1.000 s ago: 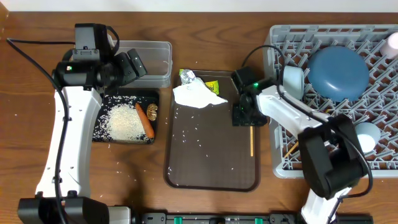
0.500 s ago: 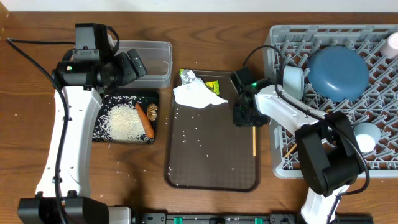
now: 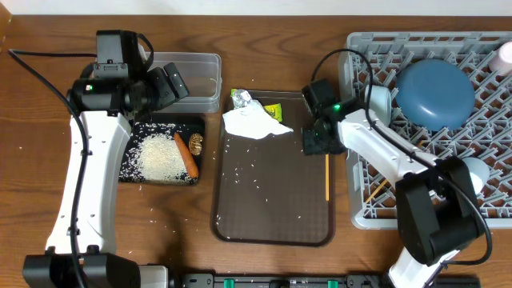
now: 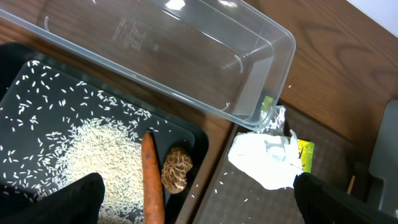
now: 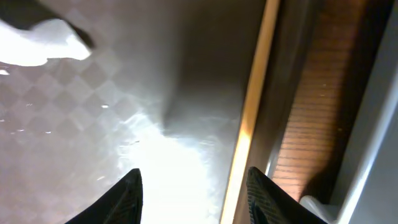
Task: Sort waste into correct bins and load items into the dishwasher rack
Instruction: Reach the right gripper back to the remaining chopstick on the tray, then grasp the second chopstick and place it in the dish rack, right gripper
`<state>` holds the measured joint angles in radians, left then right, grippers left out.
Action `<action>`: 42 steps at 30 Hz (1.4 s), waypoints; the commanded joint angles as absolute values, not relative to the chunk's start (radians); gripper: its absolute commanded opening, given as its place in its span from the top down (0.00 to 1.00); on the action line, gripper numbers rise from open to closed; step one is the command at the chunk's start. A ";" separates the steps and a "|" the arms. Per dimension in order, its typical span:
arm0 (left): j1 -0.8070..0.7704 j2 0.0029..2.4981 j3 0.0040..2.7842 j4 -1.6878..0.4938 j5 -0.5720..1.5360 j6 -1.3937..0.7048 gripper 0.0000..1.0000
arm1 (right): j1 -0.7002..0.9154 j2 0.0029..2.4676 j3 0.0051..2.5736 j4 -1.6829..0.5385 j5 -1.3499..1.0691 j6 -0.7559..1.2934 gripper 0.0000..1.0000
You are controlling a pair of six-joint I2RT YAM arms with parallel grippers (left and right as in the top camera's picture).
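Note:
The black tray point(image 3: 130, 164) holds white rice point(image 3: 154, 158), an orange carrot point(image 3: 186, 154) and a brown food lump point(image 3: 198, 143); they also show in the left wrist view, the carrot point(image 4: 151, 180) beside the lump point(image 4: 176, 168). The clear tub point(image 3: 200, 82) sits behind it. A white napkin point(image 3: 252, 122), foil ball point(image 3: 241, 99) and yellow-green wrapper point(image 3: 274, 111) lie at the brown tray's far end. My left gripper point(image 4: 193, 202) is open above the black tray. My right gripper point(image 3: 318, 142) is open, low over a chopstick point(image 5: 250, 118) on the brown tray's right side. The grey rack point(image 3: 488, 104) holds the blue dish point(image 3: 436, 94).
The brown serving tray point(image 3: 272, 208) has scattered rice grains. A white bowl point(image 3: 378, 102) stands in the rack's left part and another white cup point(image 3: 474, 173) at its right. A second chopstick point(image 3: 376, 190) lies in the rack's front left. A pink cup point(image 3: 505, 54) is at the far right corner.
My right gripper has shifted slightly right and back along the brown tray's right side, over the chopstick. The left arm has not moved.

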<state>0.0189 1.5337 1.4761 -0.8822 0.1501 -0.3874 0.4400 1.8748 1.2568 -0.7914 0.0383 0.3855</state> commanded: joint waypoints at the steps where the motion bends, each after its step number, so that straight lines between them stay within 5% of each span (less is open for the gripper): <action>1: 0.023 1.528 1.477 -0.883 0.141 -0.374 0.02 | 0.432 1.905 1.223 -0.793 0.053 0.397 0.54; 6: 0.023 1.528 1.477 -0.883 0.141 -0.374 0.02 | 0.432 1.968 1.201 -0.784 0.047 0.415 0.62; 11: 0.023 1.528 1.477 -0.883 0.141 -0.374 0.02 | 0.434 1.992 1.202 -0.770 -0.012 0.398 0.99; 25: 0.023 1.528 1.477 -0.883 0.141 -0.374 0.02 | 0.370 1.621 1.348 -0.887 -0.043 0.198 0.99; 33: 0.023 1.528 1.477 -0.883 0.141 -0.374 0.02 | 0.093 1.412 1.348 -0.975 0.014 0.115 0.99; 42: 0.023 1.528 1.477 -0.883 0.141 -0.374 0.02 | -0.165 1.509 1.320 -1.005 0.075 0.092 0.99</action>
